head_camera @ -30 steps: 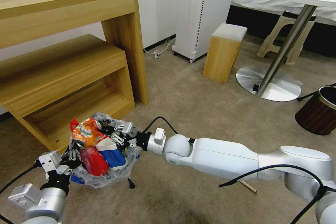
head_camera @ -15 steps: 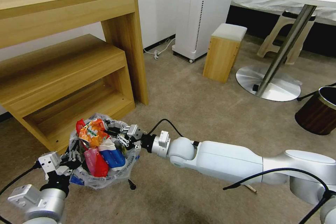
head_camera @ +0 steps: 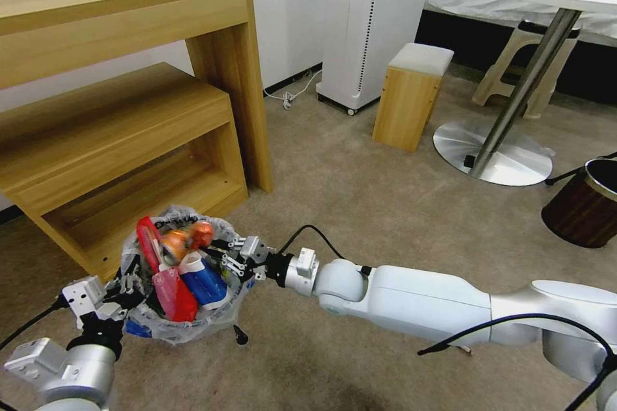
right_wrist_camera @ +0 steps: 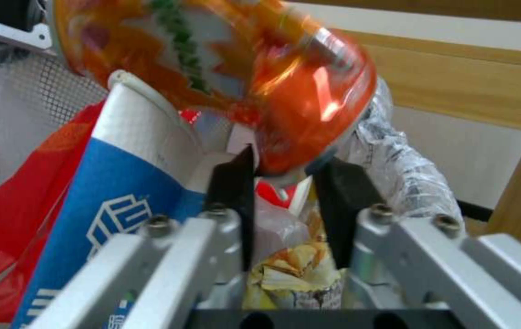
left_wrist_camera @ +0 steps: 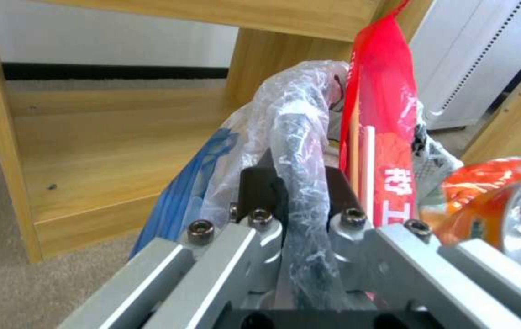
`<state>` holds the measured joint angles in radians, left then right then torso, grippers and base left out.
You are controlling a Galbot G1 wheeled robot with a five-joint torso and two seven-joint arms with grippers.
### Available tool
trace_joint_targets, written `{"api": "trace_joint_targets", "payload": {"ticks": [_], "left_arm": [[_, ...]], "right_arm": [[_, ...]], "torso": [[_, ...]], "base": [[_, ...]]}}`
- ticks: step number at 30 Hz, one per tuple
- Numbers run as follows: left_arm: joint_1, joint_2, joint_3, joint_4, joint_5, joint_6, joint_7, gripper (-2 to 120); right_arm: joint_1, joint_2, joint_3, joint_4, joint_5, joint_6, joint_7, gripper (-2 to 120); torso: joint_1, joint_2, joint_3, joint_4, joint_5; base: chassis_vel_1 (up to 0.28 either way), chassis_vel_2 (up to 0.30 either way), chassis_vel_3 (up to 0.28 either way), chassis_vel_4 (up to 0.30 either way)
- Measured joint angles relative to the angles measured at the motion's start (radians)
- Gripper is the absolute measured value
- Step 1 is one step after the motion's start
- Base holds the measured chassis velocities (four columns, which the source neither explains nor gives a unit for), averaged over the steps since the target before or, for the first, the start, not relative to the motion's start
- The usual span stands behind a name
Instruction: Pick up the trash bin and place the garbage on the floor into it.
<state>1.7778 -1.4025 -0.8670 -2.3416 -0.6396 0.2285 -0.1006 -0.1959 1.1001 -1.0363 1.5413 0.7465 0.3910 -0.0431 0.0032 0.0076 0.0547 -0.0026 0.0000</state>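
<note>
The trash bin (head_camera: 186,331), made of grey wire mesh and lined with a clear bag, hangs just above the beige floor (head_camera: 360,192) at the lower left. My left gripper (head_camera: 128,284) is shut on its bag-covered rim (left_wrist_camera: 303,137); in the left wrist view its fingers (left_wrist_camera: 339,192) pinch the plastic. A crushed orange drink can (head_camera: 186,237) lies on top of the garbage, above a blue-white carton (head_camera: 202,279) and a red packet (head_camera: 170,289). My right gripper (head_camera: 225,255) hovers over the bin's right edge, open, with the can's (right_wrist_camera: 272,91) lower edge loose between its fingertips. A wooden stick (head_camera: 464,349) peeks from under my right forearm.
A wooden desk with a low shelf (head_camera: 128,141) stands close behind the bin. Farther off are a white appliance (head_camera: 373,26), a small wooden stool (head_camera: 411,96), a round table's metal base (head_camera: 495,154) and a brown bin (head_camera: 585,205) at the right edge.
My right gripper has drawn back to the right and let go of the orange can, which has sunk lower into the bin. The left gripper still holds the rim.
</note>
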Motion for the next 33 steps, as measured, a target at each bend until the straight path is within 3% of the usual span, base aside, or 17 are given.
{"api": "trace_joint_targets", "payload": {"ticks": [8, 10, 11, 18, 33], "left_arm": [[0.009, -0.013, 0.008, 0.001, 0.012, -0.001, 0.006, 3], [0.021, -0.013, 0.009, 0.0, 0.018, -0.004, 0.011, 3], [0.021, -0.013, 0.009, 0.0, 0.018, -0.004, 0.011, 3], [0.032, -0.012, 0.016, -0.003, 0.029, -0.006, 0.017, 3], [0.028, 0.009, 0.022, 0.001, 0.003, 0.0, 0.008, 3]], "right_arm": [[0.0, 0.007, 0.012, 0.004, -0.004, 0.002, 0.002, 59], [0.0, 0.005, 0.021, 0.013, -0.003, -0.006, 0.009, 71], [0.0, 0.005, 0.021, 0.013, -0.003, -0.006, 0.009, 71], [0.004, -0.006, 0.042, 0.033, -0.016, -0.057, 0.079, 97], [0.061, -0.069, -0.011, 0.083, 0.057, -0.12, 0.132, 100]], "torso": [[0.0, 0.0, 0.0, 0.0002, 0.0], [0.0, 0.0, 0.0, 0.0002, 0.0], [0.0, 0.0, 0.0, 0.0002, 0.0], [0.0, 0.0, 0.0, 0.0002, -0.0001], [0.0, 0.0, 0.0, 0.0001, 0.0001]], "base": [[0.0, 0.0, 0.0, 0.0], [0.0, 0.0, 0.0, 0.0], [0.0, 0.0, 0.0, 0.0], [0.0, 0.0, 0.0, 0.0], [0.0, 0.0, 0.0, 0.0]]}}
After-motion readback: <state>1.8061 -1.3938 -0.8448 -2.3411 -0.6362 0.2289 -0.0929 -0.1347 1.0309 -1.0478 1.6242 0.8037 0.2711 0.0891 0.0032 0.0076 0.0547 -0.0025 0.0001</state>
